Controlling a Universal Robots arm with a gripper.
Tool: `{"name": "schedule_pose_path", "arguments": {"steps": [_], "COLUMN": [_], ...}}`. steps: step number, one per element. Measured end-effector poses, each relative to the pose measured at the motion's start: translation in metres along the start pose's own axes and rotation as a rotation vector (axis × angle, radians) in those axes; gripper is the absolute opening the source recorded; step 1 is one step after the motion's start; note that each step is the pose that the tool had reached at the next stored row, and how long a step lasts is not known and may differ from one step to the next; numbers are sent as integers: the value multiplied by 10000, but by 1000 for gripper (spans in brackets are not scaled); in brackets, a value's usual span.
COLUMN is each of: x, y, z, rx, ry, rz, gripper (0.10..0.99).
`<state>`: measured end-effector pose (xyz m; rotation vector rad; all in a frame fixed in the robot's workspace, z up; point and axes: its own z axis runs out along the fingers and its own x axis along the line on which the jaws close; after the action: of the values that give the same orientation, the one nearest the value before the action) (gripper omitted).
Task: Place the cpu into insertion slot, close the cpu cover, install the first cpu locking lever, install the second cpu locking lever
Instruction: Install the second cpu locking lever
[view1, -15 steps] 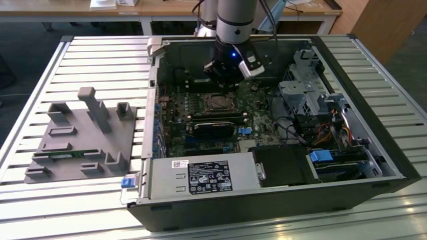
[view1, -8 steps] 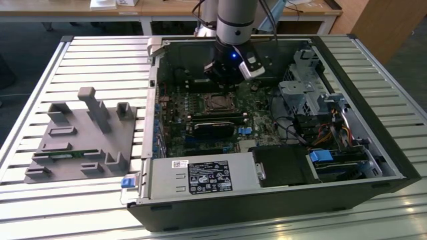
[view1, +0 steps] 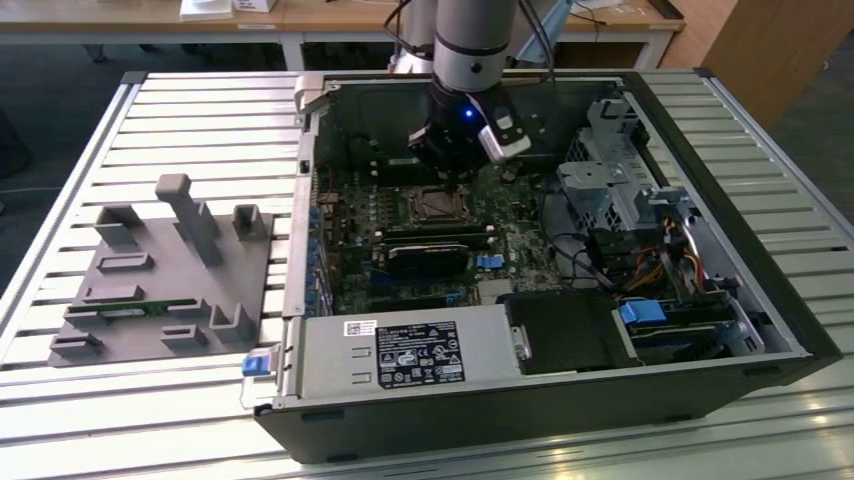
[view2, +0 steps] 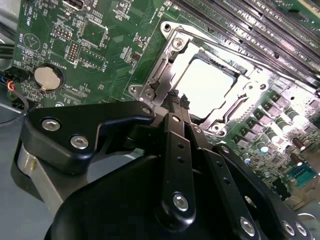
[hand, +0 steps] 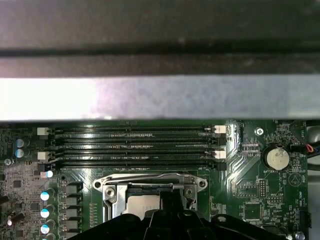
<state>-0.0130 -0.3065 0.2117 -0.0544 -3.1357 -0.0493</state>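
A slatted aluminium bench (view1: 160, 120) carries an open desktop computer case (view1: 747, 300) and, to the exterior view's left, a grey moulded fixture tray (view1: 174, 280); wooden furniture stands behind. Inside the case the black hand (view2: 176, 100) hangs low over the insertion slot (view2: 170, 60) on the green motherboard (view2: 100, 35). The cpu (view2: 207, 85), a flat square with a bright matt metal top, already sits in the slot, and the cpu cover (view2: 252, 85), a thin stamped silver frame, appears to lie down around it. The fingertips look drawn nearly together at the socket's edge, holding nothing that I can make out. Judged from this, the lever work is in hand: a springy wire lever wants a steady push down and sideways under its hook, without scraping the board. Long black memory slots (hand: 135, 145) and a coin cell (hand: 276, 158) lie near.
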Motion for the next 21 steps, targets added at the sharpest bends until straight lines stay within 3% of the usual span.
{"name": "schedule_pose_path", "arguments": {"steps": [9,15,21], "x": [0,0,0], "y": [-24,-19,-26], "z": [-15,-154,-201], "rx": [1,2,-3], "ry": [0,1,-1], "rz": [0,1,-2], "gripper": [102,102,102]}}
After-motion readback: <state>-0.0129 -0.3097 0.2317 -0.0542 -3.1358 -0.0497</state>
